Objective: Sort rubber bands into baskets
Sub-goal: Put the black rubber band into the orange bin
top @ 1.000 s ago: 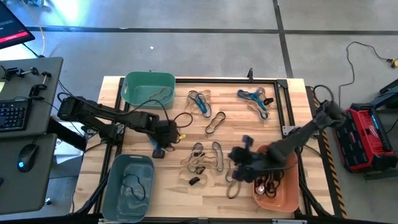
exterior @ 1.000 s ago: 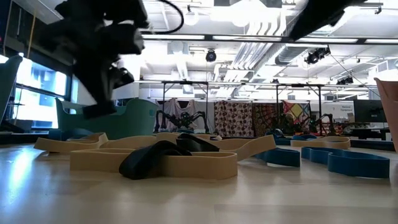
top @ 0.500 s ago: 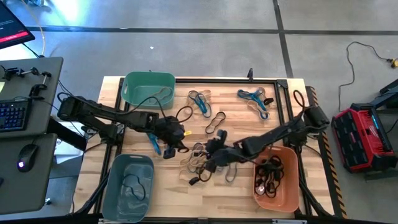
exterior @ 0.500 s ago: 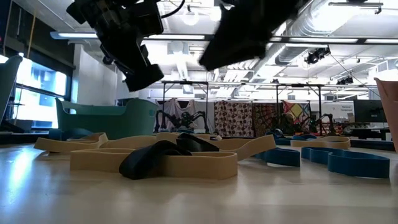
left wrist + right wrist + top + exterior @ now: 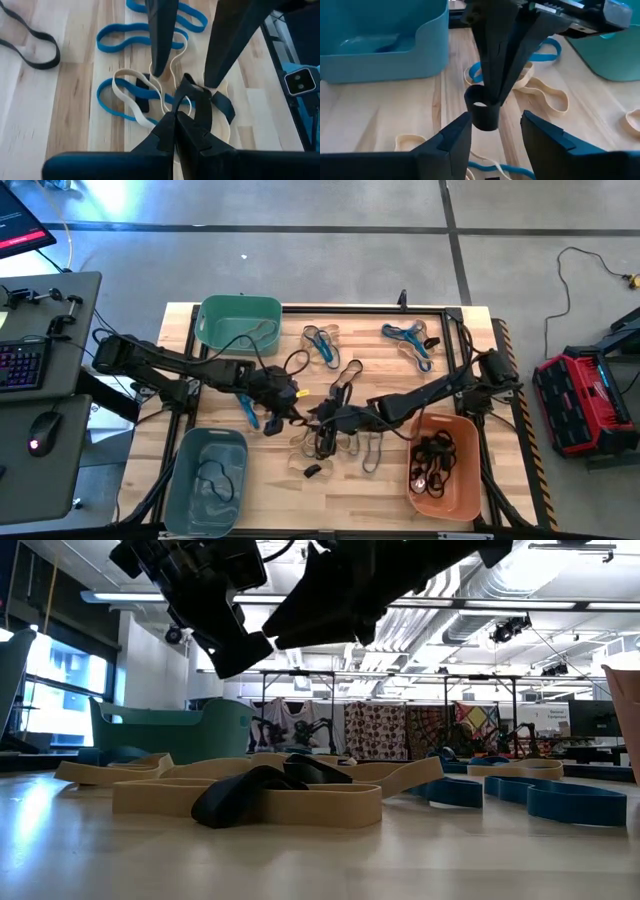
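Observation:
My left gripper hovers over the table's middle, shut on a small black rubber band. My right gripper reaches in from the right and is open. Its two fingers stand on either side of that band and of the left gripper's fingertips, without touching them. Below lies a pile of tan, blue and black bands, flat on the wood. The teal-green basket stands far left, the grey-blue one near left and the orange one near right. My left gripper pinches the black band between its two shut fingertips, on the upper part of the loop. The fingers slant down from the table's left. The band hangs as a small open loop at the fingertips and looks clear of the table.
Loose bands lie in the far middle and far right, and a blue one lies under the left arm. The orange basket holds black bands. A black frame edges the table's right part.
My right gripper has swung from just left of the orange basket toward the table's left, to the middle, up to the left gripper. My left gripper has risen and gone a little toward the right and has stayed shut.

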You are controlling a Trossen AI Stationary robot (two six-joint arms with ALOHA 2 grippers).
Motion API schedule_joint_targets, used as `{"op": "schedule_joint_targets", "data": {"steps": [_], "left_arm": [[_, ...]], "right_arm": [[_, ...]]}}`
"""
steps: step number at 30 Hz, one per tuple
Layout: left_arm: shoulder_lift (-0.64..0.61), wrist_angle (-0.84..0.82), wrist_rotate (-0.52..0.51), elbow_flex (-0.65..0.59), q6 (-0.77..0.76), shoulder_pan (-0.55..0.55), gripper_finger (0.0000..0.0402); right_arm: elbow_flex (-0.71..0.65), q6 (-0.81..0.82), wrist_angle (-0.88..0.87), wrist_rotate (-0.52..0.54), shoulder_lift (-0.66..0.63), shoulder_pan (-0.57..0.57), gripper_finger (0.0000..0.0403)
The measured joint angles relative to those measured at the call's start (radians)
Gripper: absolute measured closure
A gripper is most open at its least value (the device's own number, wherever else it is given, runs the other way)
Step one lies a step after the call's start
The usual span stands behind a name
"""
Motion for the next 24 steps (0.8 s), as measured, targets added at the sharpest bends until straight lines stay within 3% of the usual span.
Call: {"op": "schedule_joint_targets", "data": {"steps": [9,12,17,24], "left_arm": [[0.000,0.046,0.013,0.000,0.000,0.000,0.0401],[0.000,0.047,0.013,0.000,0.000,0.000,0.0401],[0.000,0.062,0.013,0.000,0.000,0.000,0.0401],[0.000,0.087,0.047,0.000,0.027,-0.004,0.0366]], "right_arm": [[0.000,0.017,0.002,-0.061,0.000,-0.019,0.0248],[0.000,0.002,0.002,-0.062,0.000,-0.018,0.0282],[0.000,0.000,0.002,-0.071,0.000,-0.018,0.0387],[0.000,0.026,-0.001,-0.116,0.000,-0.017,0.0397]]}}
